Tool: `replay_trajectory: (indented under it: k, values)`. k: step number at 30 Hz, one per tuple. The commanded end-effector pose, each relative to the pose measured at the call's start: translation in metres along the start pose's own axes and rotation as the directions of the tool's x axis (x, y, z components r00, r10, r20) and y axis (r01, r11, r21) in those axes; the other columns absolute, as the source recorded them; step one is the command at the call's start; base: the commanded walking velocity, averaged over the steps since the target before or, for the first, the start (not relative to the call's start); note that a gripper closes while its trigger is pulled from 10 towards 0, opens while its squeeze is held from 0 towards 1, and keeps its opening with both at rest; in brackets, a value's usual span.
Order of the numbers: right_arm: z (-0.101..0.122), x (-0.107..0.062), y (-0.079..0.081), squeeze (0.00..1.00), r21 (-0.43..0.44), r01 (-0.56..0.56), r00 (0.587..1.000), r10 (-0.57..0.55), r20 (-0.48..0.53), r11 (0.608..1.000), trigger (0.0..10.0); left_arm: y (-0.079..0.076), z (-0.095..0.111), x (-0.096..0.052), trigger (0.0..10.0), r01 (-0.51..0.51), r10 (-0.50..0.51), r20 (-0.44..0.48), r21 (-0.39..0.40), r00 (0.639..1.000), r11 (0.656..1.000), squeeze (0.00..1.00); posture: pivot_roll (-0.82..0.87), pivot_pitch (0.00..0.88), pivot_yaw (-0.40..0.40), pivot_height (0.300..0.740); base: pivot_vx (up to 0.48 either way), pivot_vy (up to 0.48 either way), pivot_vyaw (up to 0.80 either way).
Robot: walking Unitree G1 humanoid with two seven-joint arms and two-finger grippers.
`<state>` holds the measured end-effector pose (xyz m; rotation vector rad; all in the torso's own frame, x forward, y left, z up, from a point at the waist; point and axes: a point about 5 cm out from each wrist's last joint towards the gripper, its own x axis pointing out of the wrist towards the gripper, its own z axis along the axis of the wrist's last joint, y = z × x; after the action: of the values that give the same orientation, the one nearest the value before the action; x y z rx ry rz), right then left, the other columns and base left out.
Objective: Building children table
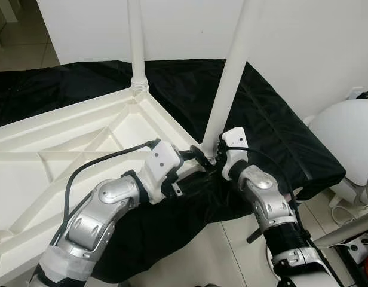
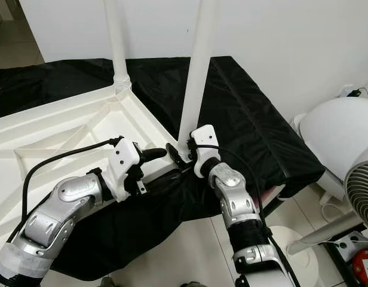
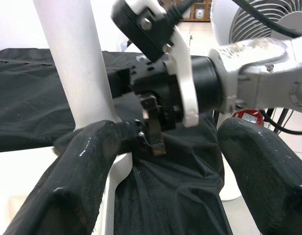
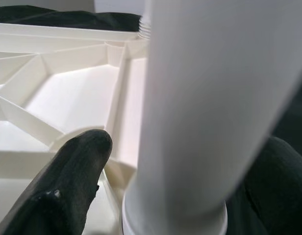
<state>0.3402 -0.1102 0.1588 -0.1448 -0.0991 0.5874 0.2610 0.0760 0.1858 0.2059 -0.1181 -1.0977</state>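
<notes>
You are looking down at a white plastic children's tabletop (image 1: 64, 155) lying upside down, ribbed underside up, on a surface draped in black cloth (image 1: 273, 125). One white table leg (image 1: 136, 48) is standing upright in the corner socket at about 11 o'clock, and a second table leg (image 1: 229, 78) is standing, leaning slightly, at the corner nearest the middle of your view. Your right hand (image 4: 175, 161) is sitting at the base of this second leg, its two black fingers (image 4: 67, 186) spread to either side of the tube; whether they are pressing on it cannot be told. Your left hand (image 3: 161, 166) is reaching in from 8 o'clock toward the same corner, its fingers (image 3: 82, 171) standing apart and holding nothing, one of them just beside the leg's base, with the right wrist showing between them. A white fan (image 2: 345, 149) is standing on the tiled floor (image 2: 202, 251) at 4 o'clock, beside the cloth's edge.
</notes>
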Motion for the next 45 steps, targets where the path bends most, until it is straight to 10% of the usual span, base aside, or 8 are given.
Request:
replay_trajectory:
  k: [1,11,12,14,24,26,27,45]
  values:
    - [-0.003,-0.001,0.0,0.0,0.003,-0.014,1.0,0.014,-0.006,1.0,10.0,0.002,0.002,0.0,10.0,-0.008,0.008,0.0,0.025,1.0,1.0,0.0,0.05,0.054,-0.034,0.74,0.0,0.0,0.0]
    - [-0.001,0.013,-0.009,0.0,-0.079,-0.11,0.993,0.106,-0.056,0.991,10.0,0.004,0.004,0.0,10.0,-0.013,0.013,0.005,0.036,1.0,0.999,0.0,0.07,0.048,-0.042,0.74,0.0,0.0,0.0]
    - [-0.003,0.013,-0.009,0.0,-0.08,-0.119,0.992,0.114,-0.062,0.99,4.6,0.004,0.004,0.0,10.0,-0.015,0.014,0.005,0.037,1.0,0.999,0.0,0.07,0.05,-0.044,0.74,0.0,0.0,0.0]
    - [-0.005,0.012,-0.009,0.0,-0.079,-0.127,0.99,0.122,-0.067,0.989,0.0,0.004,0.005,0.0,10.0,-0.017,0.016,0.006,0.038,1.0,0.999,0.0,0.07,0.05,-0.044,0.74,0.0,0.0,0.0]
    - [-0.013,0.009,-0.014,0.0,-0.054,-0.121,0.989,0.117,-0.086,0.991,0.0,0.003,0.005,0.0,10.0,-0.014,0.014,0.007,0.04,1.0,0.999,0.0,0.07,0.046,-0.042,0.74,0.0,0.0,0.0]
    - [-0.014,0.009,-0.014,0.0,-0.04,-0.111,0.991,0.107,-0.084,0.993,1.7,0.003,0.005,0.001,10.0,-0.012,0.012,0.008,0.041,1.0,0.999,0.0,0.07,0.045,-0.041,0.74,0.0,0.0,0.0]
    - [-0.014,0.009,-0.014,0.0,-0.025,-0.099,0.992,0.096,-0.08,0.995,10.0,0.003,0.005,0.001,10.0,-0.01,0.009,0.008,0.042,1.0,0.999,0.0,0.07,0.045,-0.041,0.74,0.0,0.0,0.0]
    - [-0.008,0.009,0.008,0.0,0.172,0.354,0.935,-0.348,-0.06,0.919,10.0,0.002,0.002,0.003,10.0,-0.004,0.003,0.01,0.04,1.0,0.999,0.0,0.05,0.035,-0.05,0.74,0.0,0.0,0.0]
